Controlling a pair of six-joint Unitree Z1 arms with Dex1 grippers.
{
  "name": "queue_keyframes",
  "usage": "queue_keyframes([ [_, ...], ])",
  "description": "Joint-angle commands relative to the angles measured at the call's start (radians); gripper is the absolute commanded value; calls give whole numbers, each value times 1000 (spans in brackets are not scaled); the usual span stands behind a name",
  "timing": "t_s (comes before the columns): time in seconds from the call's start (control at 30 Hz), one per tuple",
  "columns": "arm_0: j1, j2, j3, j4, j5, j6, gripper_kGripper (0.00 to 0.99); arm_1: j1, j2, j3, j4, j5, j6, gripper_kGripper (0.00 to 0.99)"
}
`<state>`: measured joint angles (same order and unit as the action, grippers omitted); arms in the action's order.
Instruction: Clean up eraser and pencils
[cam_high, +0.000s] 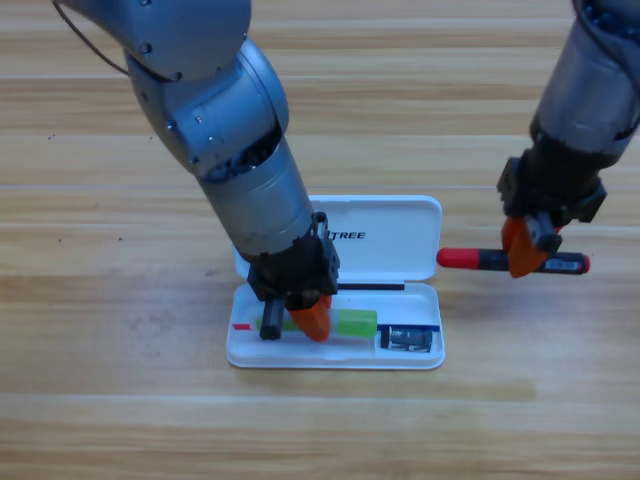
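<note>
While my left tool (300, 322) presses down on the green pencil (352, 322) in the white case (400, 225), its grip hidden from me, the eraser (407, 338) lies just right of it, and my right tool (524, 250) clamps the red pencil (470, 259), ready for casing.

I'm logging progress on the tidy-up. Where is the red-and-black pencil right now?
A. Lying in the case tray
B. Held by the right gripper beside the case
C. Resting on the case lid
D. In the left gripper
B: the right gripper grips the red-and-black pencil right of the white case.
</note>
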<state>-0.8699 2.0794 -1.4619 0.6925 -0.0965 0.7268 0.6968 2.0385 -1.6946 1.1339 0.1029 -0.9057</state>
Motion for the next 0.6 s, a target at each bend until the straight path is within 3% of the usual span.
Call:
queue_keyframes([
  [0.03,-9,48,0,12,-2,-18,0,50,86,-27,21,20,14,0],
  [0.17,-4,44,2,28,3,-17,0,58,108,-48,24,20,24,0],
  [0.2,-1,42,2,33,3,-17,156,61,112,-51,26,18,25,0],
  [0.27,0,39,2,42,9,-21,703,64,117,-57,27,20,28,0],
  [0.3,0,36,3,44,11,-23,885,66,120,-59,29,20,30,0],
  [0.33,0,34,6,44,11,-23,951,67,120,-60,29,18,30,0],
  [0.6,2,14,5,58,20,-23,990,79,126,-76,30,20,41,0],
])
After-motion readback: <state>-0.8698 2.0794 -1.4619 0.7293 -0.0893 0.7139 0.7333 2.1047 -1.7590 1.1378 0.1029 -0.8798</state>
